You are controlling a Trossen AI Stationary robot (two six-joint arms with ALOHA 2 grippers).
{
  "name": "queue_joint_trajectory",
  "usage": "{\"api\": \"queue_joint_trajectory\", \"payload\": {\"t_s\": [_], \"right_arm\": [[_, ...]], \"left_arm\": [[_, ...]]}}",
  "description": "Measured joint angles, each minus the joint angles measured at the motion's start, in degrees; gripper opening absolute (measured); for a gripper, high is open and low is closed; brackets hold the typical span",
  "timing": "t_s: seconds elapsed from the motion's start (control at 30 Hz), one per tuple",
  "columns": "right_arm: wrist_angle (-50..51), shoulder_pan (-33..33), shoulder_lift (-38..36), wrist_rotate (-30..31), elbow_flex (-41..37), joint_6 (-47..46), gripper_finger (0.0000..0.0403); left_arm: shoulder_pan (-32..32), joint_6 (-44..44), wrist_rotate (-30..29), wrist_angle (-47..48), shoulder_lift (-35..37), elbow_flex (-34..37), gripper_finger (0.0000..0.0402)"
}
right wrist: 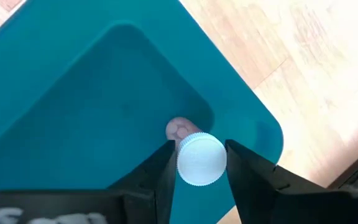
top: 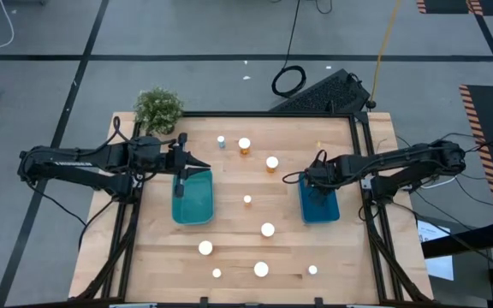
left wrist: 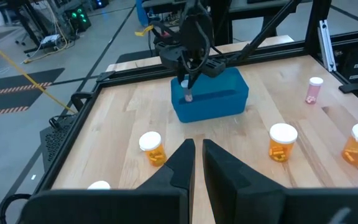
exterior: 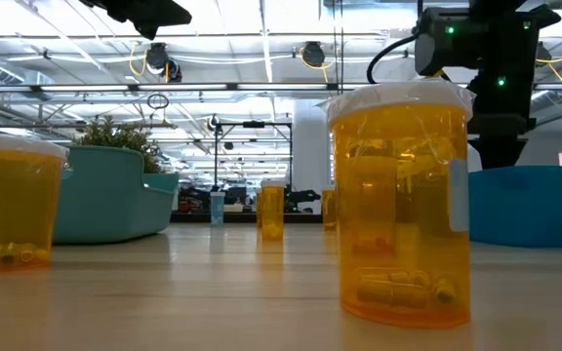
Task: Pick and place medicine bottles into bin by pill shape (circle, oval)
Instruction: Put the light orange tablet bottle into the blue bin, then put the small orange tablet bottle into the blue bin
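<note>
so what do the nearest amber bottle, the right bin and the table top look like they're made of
Amber bottle: looks like translucent glossy plastic; capsules show through the wall.
Right bin: apparently opaque teal plastic with a smooth moulded rim.
Table top: pale wood planks, with visible grain and seams.

A pale wooden desk (top: 229,248) with a black frame is seen on a grey floor (top: 187,34) marked with dark lines. A small green plant (top: 158,109) is set at the desk's far left corner. A black wedge-shaped panel is lying on the floor beyond the far edge, with a coiled black cable (top: 288,80) just beside it. A yellow cable (top: 387,38) is laid across the floor nearby. Striped hazard tape (top: 479,107) is seen at the right.
</note>
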State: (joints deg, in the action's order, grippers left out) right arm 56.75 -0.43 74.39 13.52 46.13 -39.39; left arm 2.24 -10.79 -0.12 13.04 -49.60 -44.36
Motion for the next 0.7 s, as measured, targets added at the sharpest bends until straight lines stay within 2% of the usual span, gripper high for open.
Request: {"api": "queue_joint_trajectory", "payload": {"t_s": [0.27,0.5,0.7], "right_arm": [[-1.3,0.0,0.1,0.3,-0.1,1.0,0.0135],[-1.2,0.0,-0.3,0.1,-0.2,1.1,0.0168],[-1.2,0.0,-3.5,0.2,-0.2,1.1,0.0196]], "left_arm": [[0.0,0.0,0.0,0.0,0.0,0.0,0.0035],[0.0,0.0,0.0,0.0,0.0,0.0,0.0035],[0.0,0.1,0.0,0.0,0.0,0.0,0.0035]]}}
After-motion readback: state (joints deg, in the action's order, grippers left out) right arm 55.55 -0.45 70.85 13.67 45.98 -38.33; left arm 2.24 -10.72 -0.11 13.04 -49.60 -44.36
